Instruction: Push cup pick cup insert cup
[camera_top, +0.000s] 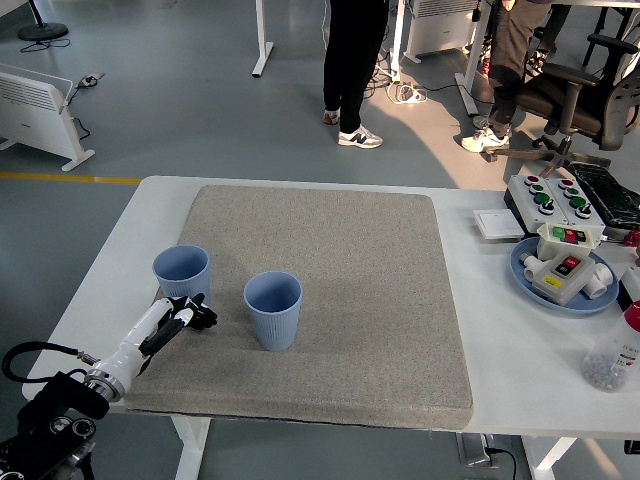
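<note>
blue cups, two of them, stand upright on the grey mat (330, 270) that covers most of the desk (110, 270). the left cup (181, 274) sits at the mat's left edge, and the middle cup (273, 309) stands a little to its right and nearer the front edge. they are apart, with bare mat between them, and neither holds the other.

your left hand (188, 316) comes in over the front left corner of the mat, and its dark fingers (201, 318) sit just below the left cup's base, close to it or touching; you cannot tell which from this view. the fingers look bunched and point toward the gap between the cups, and they grasp nothing. your right hand is out of view.

judging by this layout, you are in the push stage at most: the left cup is not lifted, not gripped and not nested. what is left is most of the job, namely finishing the push, taking hold of one cup, lifting it and dropping it into the other.

at the desk's right edge sit a blue plate (560, 290) with a button box, a control panel (555, 195) and a clear bottle (612, 352), all well apart from the cups.
</note>
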